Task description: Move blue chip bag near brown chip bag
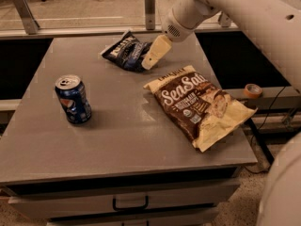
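Note:
The blue chip bag (126,51) is a small crumpled navy foil bag lying at the back middle of the grey table (117,140). The brown chip bag (200,105) lies flat at the right, with white "Sea Salt" script and cream edges. My gripper (151,58) hangs from the white arm that comes in from the upper right. Its cream tip is at the blue bag's right edge, just above the table and behind the brown bag's top corner.
A blue Pepsi can (73,99) stands upright at the left of the table. A roll of orange tape (253,90) sits on a ledge to the right. A drawer handle (130,203) shows below the front edge. A glass rail runs behind the table.

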Action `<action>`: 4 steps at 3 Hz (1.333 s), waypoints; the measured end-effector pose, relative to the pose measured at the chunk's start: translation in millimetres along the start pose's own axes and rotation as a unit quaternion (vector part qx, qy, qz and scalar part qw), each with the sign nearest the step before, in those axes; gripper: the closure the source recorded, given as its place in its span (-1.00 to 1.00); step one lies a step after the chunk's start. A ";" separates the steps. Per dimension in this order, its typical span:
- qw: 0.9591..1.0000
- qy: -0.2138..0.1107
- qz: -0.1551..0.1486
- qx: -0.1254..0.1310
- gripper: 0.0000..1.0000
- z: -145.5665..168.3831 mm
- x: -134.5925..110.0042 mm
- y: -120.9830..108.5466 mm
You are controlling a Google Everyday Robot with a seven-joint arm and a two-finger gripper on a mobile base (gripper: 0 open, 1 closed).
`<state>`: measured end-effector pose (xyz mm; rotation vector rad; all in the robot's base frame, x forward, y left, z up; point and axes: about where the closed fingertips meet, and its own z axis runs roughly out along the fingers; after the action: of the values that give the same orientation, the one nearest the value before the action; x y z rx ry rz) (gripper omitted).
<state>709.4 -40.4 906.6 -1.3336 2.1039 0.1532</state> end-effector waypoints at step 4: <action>0.997 -0.024 -0.063 -0.028 0.77 65.6 -46.3 -11.9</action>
<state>762.2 17.0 883.6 -1.4773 1.9813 0.1910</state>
